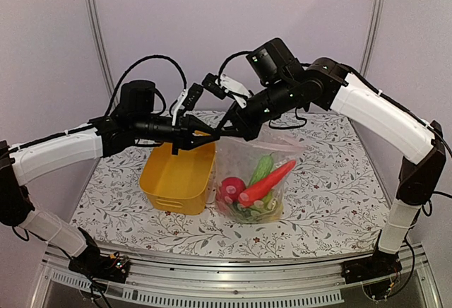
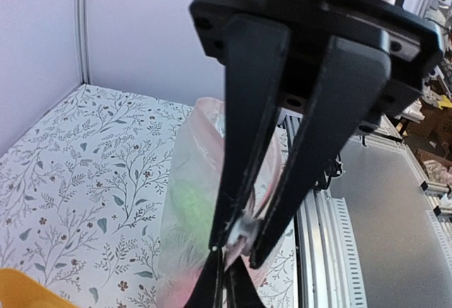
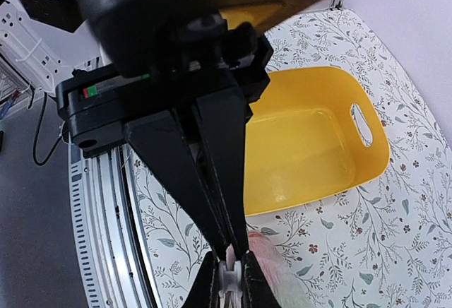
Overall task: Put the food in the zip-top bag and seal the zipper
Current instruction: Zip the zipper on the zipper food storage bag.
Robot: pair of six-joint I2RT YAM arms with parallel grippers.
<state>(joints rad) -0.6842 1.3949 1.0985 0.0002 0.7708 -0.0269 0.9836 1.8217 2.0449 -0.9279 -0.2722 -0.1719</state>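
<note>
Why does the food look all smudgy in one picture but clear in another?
Top external view: the food in the bag is sharp and evenly lit. Left wrist view: the bag is close and out of focus, so food shows only as green and pink smudges. Right wrist view: the right gripper looms soft, the yellow basket is sharp.

Showing plain yellow on the basket [image 1: 176, 177], grey leafy sprigs across the white table [image 1: 332, 174]. Showing red and green food [image 1: 258, 184] through the clear zip-top bag [image 1: 234, 158].
</note>
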